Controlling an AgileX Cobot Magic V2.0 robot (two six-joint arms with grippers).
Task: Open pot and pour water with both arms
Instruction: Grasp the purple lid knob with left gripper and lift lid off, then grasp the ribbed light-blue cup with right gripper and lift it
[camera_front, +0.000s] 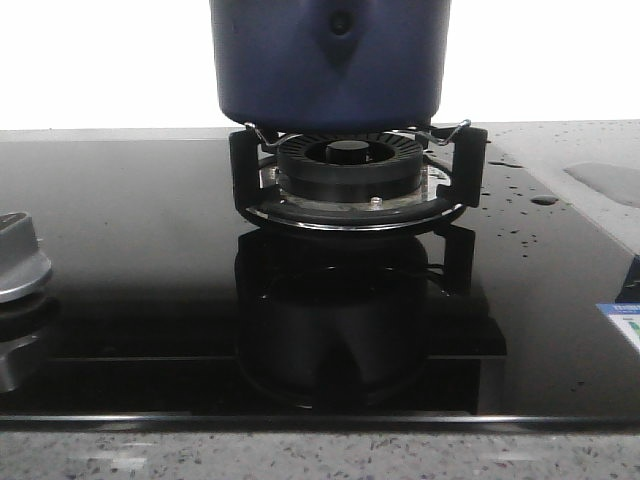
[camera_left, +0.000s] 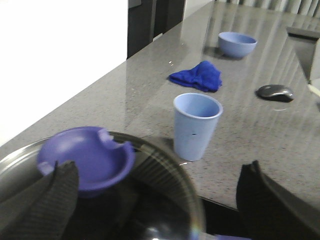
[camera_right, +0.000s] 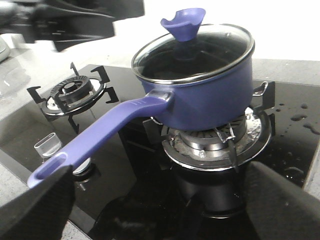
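Note:
The navy pot (camera_front: 330, 60) stands on the front burner (camera_front: 350, 175). In the right wrist view the pot (camera_right: 210, 95) carries a glass lid (camera_right: 215, 50) with a purple knob (camera_right: 183, 22). Its long purple handle (camera_right: 100, 132) reaches towards my right gripper (camera_right: 157, 172), which is open and empty; one finger sits just under the handle's end. My left gripper (camera_left: 159, 167) is open over the lid (camera_left: 165, 170), with one finger beside the knob (camera_left: 85, 157), not closed on it. Water drops (camera_front: 545, 200) lie on the glass cooktop right of the burner.
A second burner (camera_right: 70, 95) and a stove dial (camera_front: 15, 260) are to the left. A water patch (camera_front: 605, 180) lies on the counter at the right. A light blue cup (camera_left: 196, 125), blue cloth (camera_left: 197, 76), blue bowl (camera_left: 237, 44) and dark mouse (camera_left: 275, 92) sit on the counter.

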